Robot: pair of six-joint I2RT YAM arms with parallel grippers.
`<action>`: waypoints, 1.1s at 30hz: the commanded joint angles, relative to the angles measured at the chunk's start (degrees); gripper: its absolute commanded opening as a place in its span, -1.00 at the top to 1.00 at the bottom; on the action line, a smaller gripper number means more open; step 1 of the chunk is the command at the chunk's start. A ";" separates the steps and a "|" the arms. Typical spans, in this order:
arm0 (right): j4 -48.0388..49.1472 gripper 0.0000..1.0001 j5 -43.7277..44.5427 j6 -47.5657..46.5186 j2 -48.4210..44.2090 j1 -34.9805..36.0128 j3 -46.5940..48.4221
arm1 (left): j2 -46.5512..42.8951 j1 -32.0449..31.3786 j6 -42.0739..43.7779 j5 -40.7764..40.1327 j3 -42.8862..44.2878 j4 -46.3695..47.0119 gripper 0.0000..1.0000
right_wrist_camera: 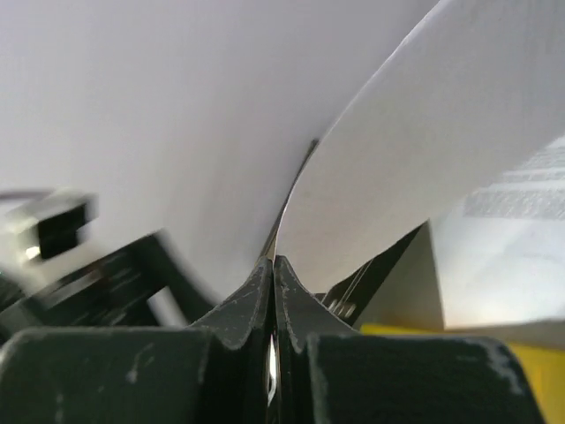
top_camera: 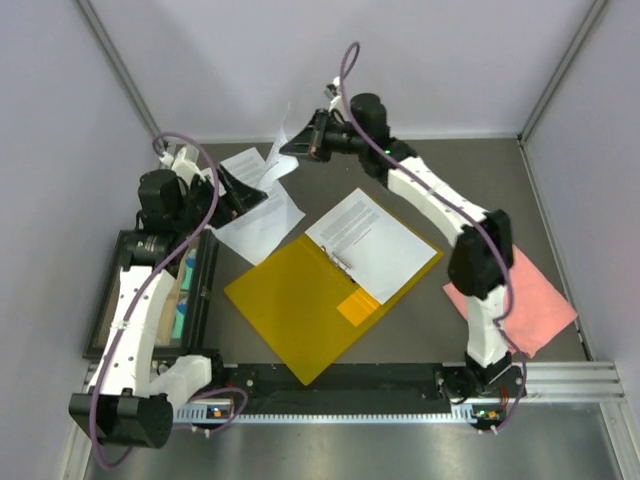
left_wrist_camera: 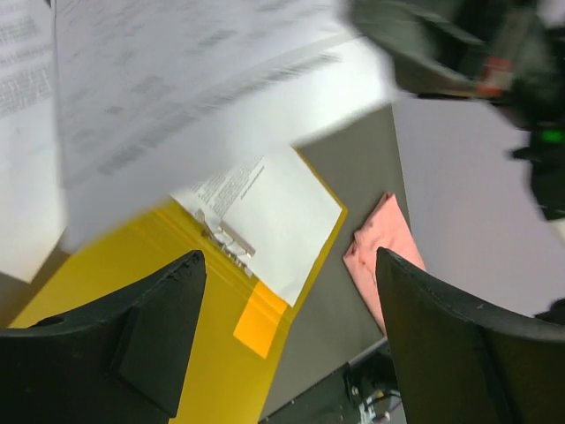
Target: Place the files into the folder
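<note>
The folder [top_camera: 295, 315] lies open in the middle of the table, yellow, with a metal clip [left_wrist_camera: 225, 238] at its spine. One of the files [top_camera: 372, 243] lies flat on its right half. More files [top_camera: 255, 218] lie loose on the table behind its left corner. My right gripper [top_camera: 287, 147] hovers at the back, shut on the edge of one sheet [right_wrist_camera: 441, 132] that hangs curled below it [top_camera: 277, 168]. My left gripper [top_camera: 255, 197] is open over the loose files, nothing between its fingers [left_wrist_camera: 150, 327]. The lifted sheet [left_wrist_camera: 177, 88] shows blurred above it.
A pink cloth [top_camera: 522, 300] lies at the right, beside the right arm. A black tray [top_camera: 110, 300] with teal contents stands at the left edge under the left arm. Pale walls close the table on three sides.
</note>
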 commanded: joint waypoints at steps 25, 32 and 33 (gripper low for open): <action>-48.87 1.00 39.53 -47.94 -42.95 -12.18 -46.64 | -3.30 -5.14 0.29 12.98 -17.74 8.46 -0.64; -47.11 1.00 38.84 -55.14 -38.99 -12.18 -42.76 | -1.46 -8.22 1.17 12.36 -17.57 8.37 -0.65; -46.33 1.00 37.01 -55.76 -38.29 -12.18 -42.15 | -1.11 -8.92 1.26 12.19 -17.48 8.63 -0.65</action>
